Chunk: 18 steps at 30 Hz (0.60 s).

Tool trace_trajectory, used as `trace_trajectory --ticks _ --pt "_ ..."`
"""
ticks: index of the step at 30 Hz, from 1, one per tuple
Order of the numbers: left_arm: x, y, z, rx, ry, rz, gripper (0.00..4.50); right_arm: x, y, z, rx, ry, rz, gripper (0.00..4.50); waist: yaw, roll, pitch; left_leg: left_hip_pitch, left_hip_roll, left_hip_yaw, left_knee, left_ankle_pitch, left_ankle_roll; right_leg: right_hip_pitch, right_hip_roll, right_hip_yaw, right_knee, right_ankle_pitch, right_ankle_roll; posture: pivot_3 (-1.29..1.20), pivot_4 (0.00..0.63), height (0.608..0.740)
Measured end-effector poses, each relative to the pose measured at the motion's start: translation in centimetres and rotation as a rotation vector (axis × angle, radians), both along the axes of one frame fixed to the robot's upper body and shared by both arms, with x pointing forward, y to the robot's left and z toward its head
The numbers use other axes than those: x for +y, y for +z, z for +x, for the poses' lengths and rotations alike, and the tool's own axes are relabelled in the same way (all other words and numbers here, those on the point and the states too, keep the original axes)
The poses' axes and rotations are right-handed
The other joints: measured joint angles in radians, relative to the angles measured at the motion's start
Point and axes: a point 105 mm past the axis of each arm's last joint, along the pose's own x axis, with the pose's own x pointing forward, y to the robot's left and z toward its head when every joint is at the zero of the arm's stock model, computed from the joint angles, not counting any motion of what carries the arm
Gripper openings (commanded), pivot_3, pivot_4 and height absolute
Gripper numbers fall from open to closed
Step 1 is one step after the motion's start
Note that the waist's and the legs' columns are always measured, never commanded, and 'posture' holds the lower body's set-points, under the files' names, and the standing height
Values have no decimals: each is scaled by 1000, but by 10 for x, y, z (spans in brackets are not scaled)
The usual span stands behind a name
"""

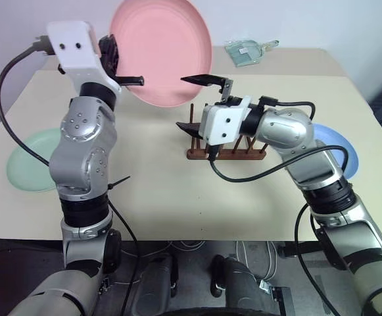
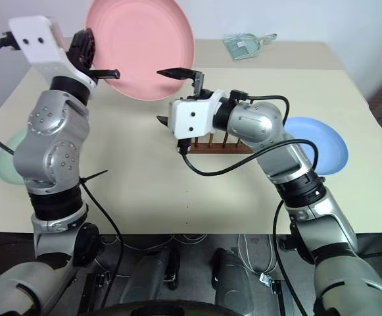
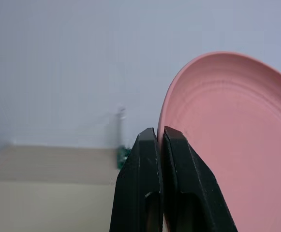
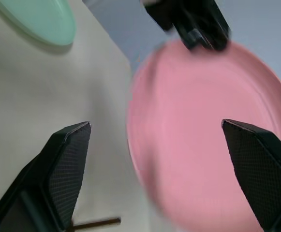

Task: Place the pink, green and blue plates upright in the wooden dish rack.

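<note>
My wooden dish rack [image 1: 227,150] stands empty at the table's [image 1: 177,197] centre. My left gripper [image 1: 133,81] clamps the raised pink plate [image 1: 161,49] at 9 o'clock; my right gripper [image 1: 194,102], jaws wide, holds nothing.

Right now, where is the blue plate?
The blue plate lies flat on the table at the robot's right, just behind its right arm and right of the wooden dish rack.

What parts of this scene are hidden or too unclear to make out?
- Wooden dish rack: in both eye views the right gripper and its arm cover most of it.
- Blue plate: the right arm hides its near side.
- Green plate: the left arm overlaps it.
- Clear item at the table's far edge: too small to identify.
</note>
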Motion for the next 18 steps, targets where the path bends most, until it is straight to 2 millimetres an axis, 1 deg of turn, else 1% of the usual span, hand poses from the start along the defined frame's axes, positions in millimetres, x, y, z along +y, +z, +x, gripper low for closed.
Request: trace_trajectory --ticks 3,5,6,8,9,12,13,14,15,16,18 --pt "-11 1 -3 -8 -37 7 7 7 -6 2 -35 7 -12 4393 0 0 0 0 0 0 0 0 0 0 0 0 0 0 0 0 150 740" --pt "-19 2 -6 -13 -66 -1 7 9 -6 8 -65 -20 -8 4393 0 0 0 0 0 0 0 0 0 0 0 0 0 0 0 0 150 740" --pt "-24 2 -8 -12 -83 -4 0 9 -6 12 -82 -35 -10 4165 0 0 0 0 0 0 0 0 0 0 0 0 0 0 0 0 150 740" --pt "-29 2 -9 -8 -101 -8 0 8 -5 17 -116 -58 -15 3569 0 0 0 0 0 -1 0 0 0 0 1 0 0 0 0 0 150 740" --pt "-30 2 -10 -7 -106 -8 0 7 -6 18 -124 -69 -17 3127 0 0 0 0 0 -1 0 0 0 0 1 0 0 0 0 0 150 740" --pt "-31 2 -12 -4 -109 -8 0 4 -7 24 -148 -103 -17 1534 -2 0 0 0 1 -1 0 0 0 0 1 0 0 0 0 0 150 740" --pt "-31 3 -12 -6 -109 -9 0 3 -7 25 -154 -108 -17 1149 -3 0 0 0 1 -1 0 0 0 0 1 0 0 0 0 0 150 740" --pt "-30 3 -13 -8 -106 -13 0 3 -8 26 -158 -113 -21 533 -5 0 0 0 1 -1 0 0 0 0 1 0 0 0 0 0 150 740" --pt "-28 3 -13 -3 -99 -15 0 3 -7 26 -167 -112 -13 80 -6 0 0 0 1 -1 0 0 0 0 1 1 0 0 0 0 150 740" --pt "-22 1 -11 9 -76 -28 0 3 -5 24 -182 -109 -2 27 -9 0 0 0 1 -1 0 0 0 0 1 1 1 0 0 0 150 740" --pt "-24 1 -11 8 -84 -33 0 3 -6 24 -188 -112 -8 27 -10 0 0 0 1 -2 0 0 0 0 2 1 0 0 0 0 150 740"
